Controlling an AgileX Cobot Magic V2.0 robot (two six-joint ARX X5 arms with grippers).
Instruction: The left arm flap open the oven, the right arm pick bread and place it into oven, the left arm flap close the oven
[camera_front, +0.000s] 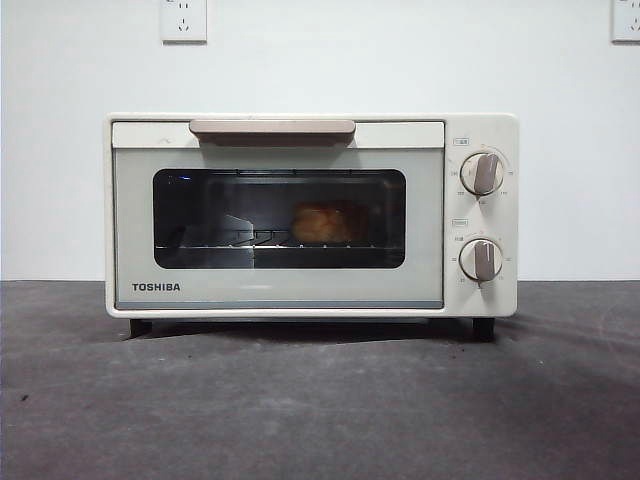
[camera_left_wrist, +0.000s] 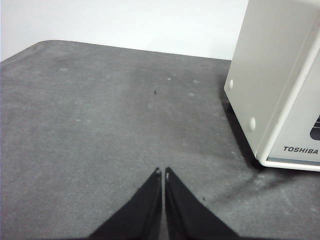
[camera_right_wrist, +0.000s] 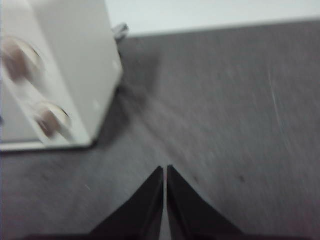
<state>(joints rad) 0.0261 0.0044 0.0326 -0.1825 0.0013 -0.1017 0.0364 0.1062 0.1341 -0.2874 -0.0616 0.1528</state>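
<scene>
The left gripper (camera_left_wrist: 161, 172) was pressed shut with its jaws meeting at the tips and nothing between them, low in the centre of the left wrist picture above bare grey worktop (camera_left_wrist: 100, 125). The right gripper (camera_right_wrist: 165, 170) was likewise closed on nothing, low centre of its own blurred picture.

Outward from the left gripper, the oven (camera_left_wrist: 270, 75) filled the upper right of that frame, well apart from the jaws, showing a plain side wall and the lettered lower corner of its front. From the right gripper, the oven's knob side sat at upper left, also apart.

In the front view neither arm showed. The oven door was shut, its bar handle (camera_front: 272, 128) across the upper middle, and the bread (camera_front: 322, 223) sat on the wire rack (camera_front: 260, 240) behind the dark glass, slightly right of centre.

By my judgement the bread would be light, soft and easily crushed, best taken gently across its sides (the crust looked lumpy enough to grip). The oven looked rigid and heavy enough to stay put; the handle would be the natural place to hook the door, its smooth finish perhaps slippery.
</scene>
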